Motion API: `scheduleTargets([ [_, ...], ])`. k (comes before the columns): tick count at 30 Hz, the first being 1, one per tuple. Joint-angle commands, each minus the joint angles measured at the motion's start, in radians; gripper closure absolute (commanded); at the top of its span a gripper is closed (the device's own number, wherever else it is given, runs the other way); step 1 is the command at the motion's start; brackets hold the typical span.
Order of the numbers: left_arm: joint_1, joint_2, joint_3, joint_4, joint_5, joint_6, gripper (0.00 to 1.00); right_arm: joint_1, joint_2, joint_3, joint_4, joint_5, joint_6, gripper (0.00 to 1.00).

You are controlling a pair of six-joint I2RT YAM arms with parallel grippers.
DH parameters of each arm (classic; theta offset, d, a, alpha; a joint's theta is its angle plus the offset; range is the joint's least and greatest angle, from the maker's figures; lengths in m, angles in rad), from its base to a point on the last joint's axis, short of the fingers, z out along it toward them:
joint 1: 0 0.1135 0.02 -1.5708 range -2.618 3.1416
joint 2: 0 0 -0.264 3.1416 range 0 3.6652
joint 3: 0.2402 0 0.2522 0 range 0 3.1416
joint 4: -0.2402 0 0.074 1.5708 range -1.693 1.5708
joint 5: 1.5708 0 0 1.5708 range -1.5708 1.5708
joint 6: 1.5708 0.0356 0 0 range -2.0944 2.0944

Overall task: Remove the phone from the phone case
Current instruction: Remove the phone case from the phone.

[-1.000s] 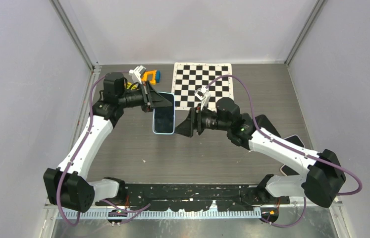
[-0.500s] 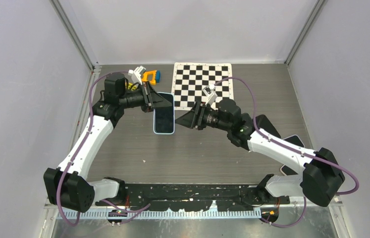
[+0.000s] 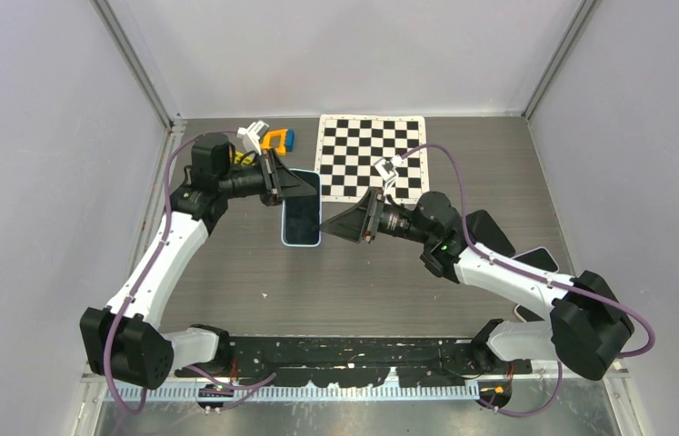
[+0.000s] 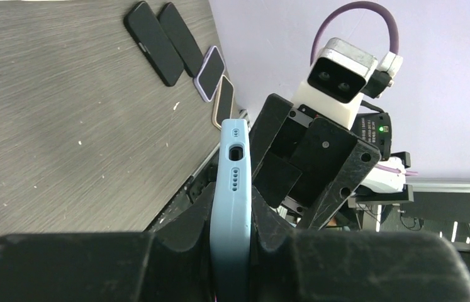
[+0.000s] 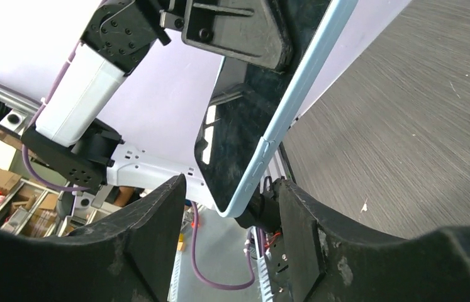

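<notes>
- Light-blue phone case (image 4: 231, 207) was still wrapped round the phone (image 3: 301, 221). Removal looked not yet begun, so peeling the case away was all left to do.
- Left gripper (image 3: 292, 186) had its jaws clamped on the cased phone's far end, holding it over the worktop (image 3: 363, 282).
- Right gripper (image 3: 340, 224) stood just beside the phone's near right edge, jaws apart, gripping nothing.
- Long axis ran far-to-near, screen upward, with the charging port (image 4: 236, 153) toward the worktop's far edge.

High fixed overhead view; two close, opposed wrist views sharing the phone (image 5: 238, 138)
</notes>
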Motion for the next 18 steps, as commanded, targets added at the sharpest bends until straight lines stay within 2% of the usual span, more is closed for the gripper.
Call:
scheduleTargets([
  [1, 0.000, -0.034, -0.005, 0.154, 0.083, -0.081, 1.00, 0.007, -0.016, 0.023, 0.045, -0.057, -0.035, 0.38],
  [4, 0.000, -0.036, -0.016, 0.197, 0.105, -0.104, 1.00, 0.011, 0.013, 0.044, 0.012, -0.101, -0.032, 0.43],
  [8, -0.001, -0.027, -0.019, 0.211, 0.120, -0.116, 1.00, 0.020, 0.052, 0.049, 0.094, -0.180, 0.014, 0.60],
  [12, 0.000, -0.027, -0.046, 0.262, 0.122, -0.174, 1.00, 0.028, 0.051, 0.046, 0.122, -0.192, -0.004, 0.78],
  [15, -0.002, -0.014, -0.094, 0.328, 0.101, -0.273, 1.00, 0.047, 0.047, 0.051, 0.123, -0.190, -0.056, 0.91],
  [18, -0.002, 0.005, -0.155, 0.465, 0.111, -0.400, 1.00, 0.062, 0.054, 0.079, 0.078, -0.189, -0.116, 0.99],
])
